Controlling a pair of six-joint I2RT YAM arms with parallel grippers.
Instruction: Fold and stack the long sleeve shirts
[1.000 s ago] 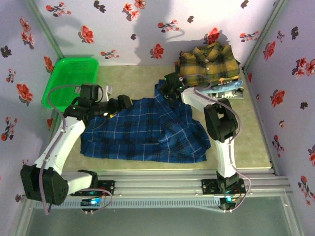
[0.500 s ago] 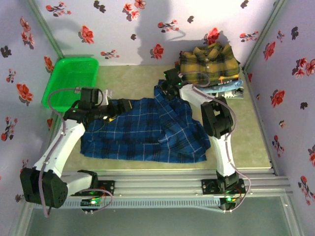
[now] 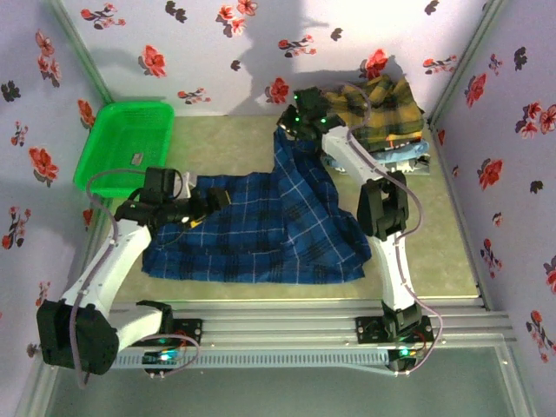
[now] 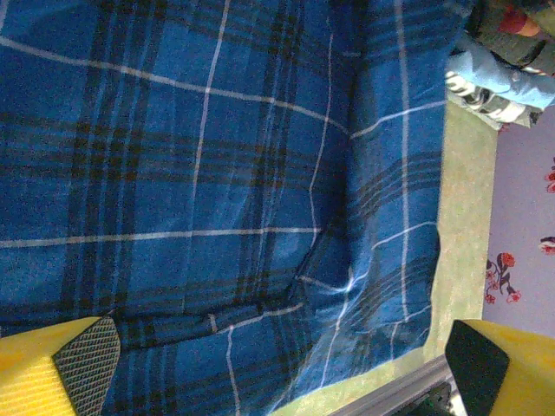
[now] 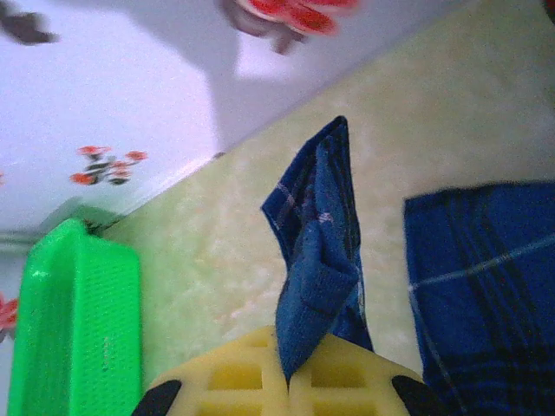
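since the dark blue plaid shirt (image 3: 252, 230) lies spread across the middle of the bench (image 3: 221, 139) with only one end raised, the step in hand looks like bringing a sleeve or corner over for a first fold. at ten o'clock the green basket (image 3: 104, 113) sits out of the way. the left gripper (image 3: 219, 200) hovers with its fingers wide apart well above the shirt's nine o'clock side, holding nothing; it would do well to pin that side so the body does not drag. at twelve o'clock the right gripper (image 3: 295, 122) is clamped tight on a narrow bunch of the blue plaid cloth, raised off the bench. its carry should go low and slow toward the shirt's middle, laying the cloth flat. at one o'clock the mustard plaid shirt (image 3: 391, 109) tops the folded light blue shirts (image 3: 408, 155); the swing should avoid that stack.
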